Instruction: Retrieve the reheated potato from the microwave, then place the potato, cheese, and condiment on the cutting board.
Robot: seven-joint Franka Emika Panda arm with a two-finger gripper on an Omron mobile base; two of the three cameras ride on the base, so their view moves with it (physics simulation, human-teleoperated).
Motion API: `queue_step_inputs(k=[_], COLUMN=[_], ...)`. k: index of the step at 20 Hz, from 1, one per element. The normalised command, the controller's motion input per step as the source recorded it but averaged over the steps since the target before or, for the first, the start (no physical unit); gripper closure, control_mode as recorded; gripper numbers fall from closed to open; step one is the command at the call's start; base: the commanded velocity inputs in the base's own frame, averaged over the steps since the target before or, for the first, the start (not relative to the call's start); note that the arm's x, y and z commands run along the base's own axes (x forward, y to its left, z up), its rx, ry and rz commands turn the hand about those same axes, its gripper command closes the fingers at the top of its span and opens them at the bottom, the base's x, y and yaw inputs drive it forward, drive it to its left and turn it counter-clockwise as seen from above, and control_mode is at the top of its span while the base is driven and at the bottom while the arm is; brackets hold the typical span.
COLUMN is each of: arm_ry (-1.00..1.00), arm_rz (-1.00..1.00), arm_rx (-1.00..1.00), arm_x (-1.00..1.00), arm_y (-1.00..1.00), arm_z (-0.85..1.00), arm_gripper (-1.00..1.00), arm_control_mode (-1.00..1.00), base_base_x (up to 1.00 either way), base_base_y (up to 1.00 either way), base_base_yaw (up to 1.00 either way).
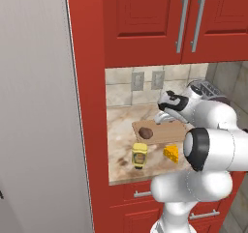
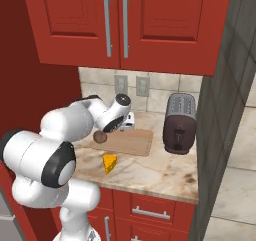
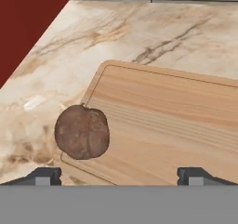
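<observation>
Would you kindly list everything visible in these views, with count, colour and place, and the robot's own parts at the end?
potato: one, brown, on the left end of the cutting board, at its edge
cutting board: one, light brown wood, flat on the counter
cheese: one, yellow-orange wedge, on the counter in front of the board, apart from it
condiment: one, yellow bottle with dark label, on the counter left of the cheese
toaster: one, dark with silver top, on the counter right of the board
counter: one, beige marble
upper cabinets: red, silver handles, above the counter
outlets: two, grey, on the tiled wall
gripper: one, dark tips, open, above the board near the potato
arm: one, white with dark joints
</observation>
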Motion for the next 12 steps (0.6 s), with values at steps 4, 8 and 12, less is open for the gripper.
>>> queue_step_inputs(k=[4, 8, 12], arm_ry=[0.01, 0.14, 0.13], arm_rz=[-0.03, -0.08, -0.08], arm_rx=[-0.04, -0.04, -0.04], arm_x=[-0.53, -0.43, -0.45], arm_y=[-0.07, -0.06, -0.05], arm_z=[0.07, 0.05, 0.03], arm_gripper=[-1.0, -1.0, -1.0], arm_control_mode=[-1.0, -1.0, -1.0], base_base_x=[0.0, 0.0, 0.0], base_base_y=[0.0, 0.0, 0.0], base_base_yaw=[0.0, 0.0, 0.0])
